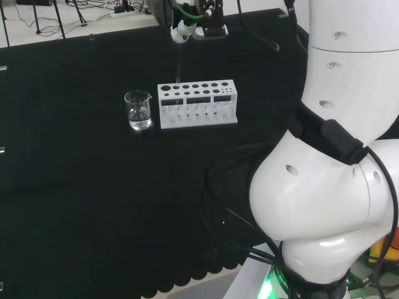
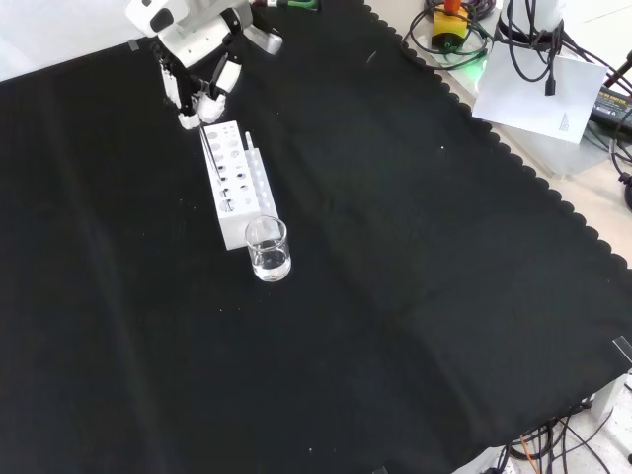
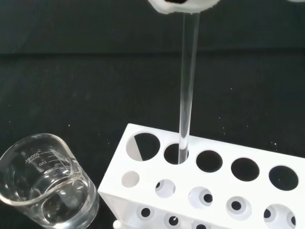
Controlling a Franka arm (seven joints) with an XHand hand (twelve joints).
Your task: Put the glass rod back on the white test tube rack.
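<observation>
Pinching the glass rod (image 3: 187, 86) at its top end, the hand (image 2: 197, 74) hangs directly above the white test tube rack (image 1: 197, 104), fingers closed on it. Rod upright, its lower tip inside a hole at the rack's end nearest the beaker (image 1: 138, 110).

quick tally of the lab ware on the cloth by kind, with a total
glass beaker: 1
white test tube rack: 1
glass rod, held by the hand with its lower end in a rack hole: 1
total: 3
</observation>
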